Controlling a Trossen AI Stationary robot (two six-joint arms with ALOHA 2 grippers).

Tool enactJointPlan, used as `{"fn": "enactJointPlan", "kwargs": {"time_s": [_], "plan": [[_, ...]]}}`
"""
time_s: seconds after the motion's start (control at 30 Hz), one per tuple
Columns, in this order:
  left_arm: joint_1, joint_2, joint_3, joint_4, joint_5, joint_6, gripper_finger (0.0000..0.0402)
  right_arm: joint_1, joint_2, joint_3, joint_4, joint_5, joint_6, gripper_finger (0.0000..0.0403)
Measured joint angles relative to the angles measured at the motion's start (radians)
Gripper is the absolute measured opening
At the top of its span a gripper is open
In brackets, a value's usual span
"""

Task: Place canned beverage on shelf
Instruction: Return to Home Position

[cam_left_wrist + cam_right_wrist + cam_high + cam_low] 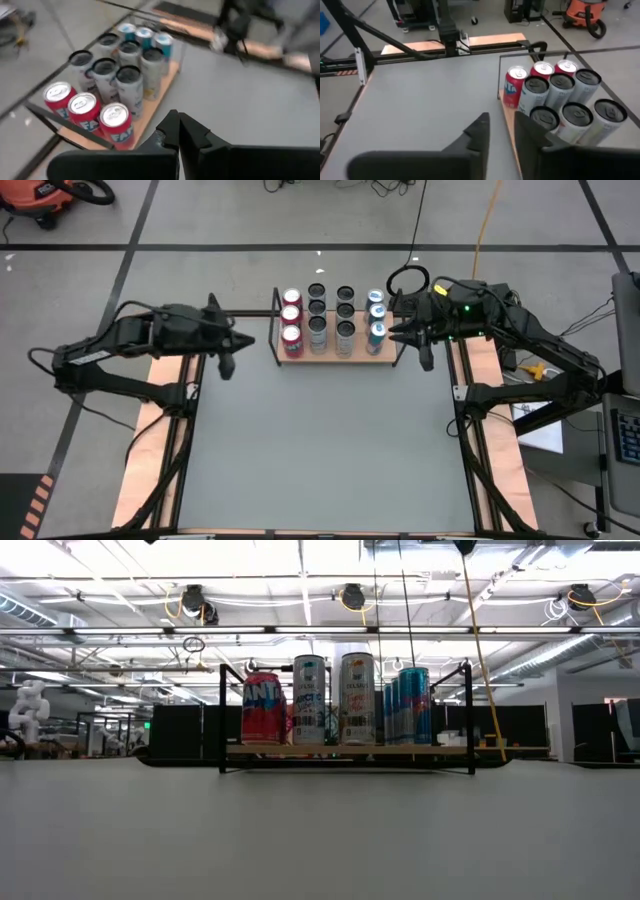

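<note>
The shelf [360,358], a light-wood board with black rod frames at its ends, stands at the table's far middle. Several cans stand upright on it in rows: red ones [291,320] at the left end, pale dark-topped ones [331,320] in the middle, blue ones [376,320] at the right end. The low view shows the board [440,750] and the cans [310,700] side on. My left gripper [248,340] [178,125] hangs shut, above the table, left of the shelf. My right gripper [395,333] [501,125] hangs at the shelf's right end, with a narrow empty gap between its fingers.
The grey tabletop [320,450] stretches from the shelf to the near edge. Wooden side rails [160,430] [480,430] run along both table edges under the arms. An orange vacuum [45,200] and cables lie on the floor beyond the far edge.
</note>
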Motion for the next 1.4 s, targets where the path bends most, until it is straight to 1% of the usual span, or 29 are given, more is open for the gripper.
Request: {"fn": "enactJointPlan", "kwargs": {"time_s": [0.1,0.17,0.23,0.33,0.43,0.57,0.7,0.8,0.93,1.03,1.17,1.3,1.4], "plan": [[-0.010,-0.036,-0.020,-0.044,0.040,0.155,0.0003,0.000,-0.010,0.000,0.013,-0.020,0.001,0.0022],[-0.012,-0.076,-0.062,-0.039,0.053,0.212,0.0003,0.000,-0.021,0.000,0.031,-0.021,0.011,0.0006],[-0.011,-0.124,-0.107,0.001,0.087,0.217,0.0003,0.000,-0.032,0.000,0.060,-0.021,0.040,0.0006],[-0.013,-0.200,-0.171,0.047,0.120,0.168,0.0003,0.000,-0.051,0.000,0.095,-0.020,0.051,0.0001],[-0.013,-0.264,-0.228,0.088,0.125,0.137,0.0003,0.000,-0.073,0.000,0.106,-0.019,0.028,0.0001],[-0.013,-0.329,-0.290,0.143,0.116,0.158,0.0003,0.000,-0.112,-0.026,0.109,-0.019,0.004,0.0000],[-0.013,-0.367,-0.352,0.243,0.065,0.213,0.0003,0.009,-0.186,-0.118,0.187,-0.021,0.039,0.0000],[-0.012,-0.380,-0.413,0.334,0.063,0.224,0.0003,0.021,-0.256,-0.222,0.267,-0.022,0.068,0.0000],[-0.012,-0.382,-0.488,0.377,0.073,0.145,0.0003,0.029,-0.342,-0.343,0.325,-0.023,0.097,0.0000],[-0.012,-0.380,-0.547,0.419,0.080,0.089,0.0003,0.029,-0.390,-0.405,0.331,-0.022,0.073,0.0000],[-0.012,-0.378,-0.631,0.526,0.081,0.085,0.0003,0.024,-0.430,-0.479,0.332,-0.026,0.076,0.0000],[-0.012,-0.375,-0.709,0.615,0.072,0.084,0.0003,0.023,-0.455,-0.552,0.331,-0.116,0.077,0.0000],[-0.012,-0.371,-0.758,0.671,0.064,0.063,0.0003,0.024,-0.465,-0.597,0.345,-0.152,0.077,0.0000]]}}
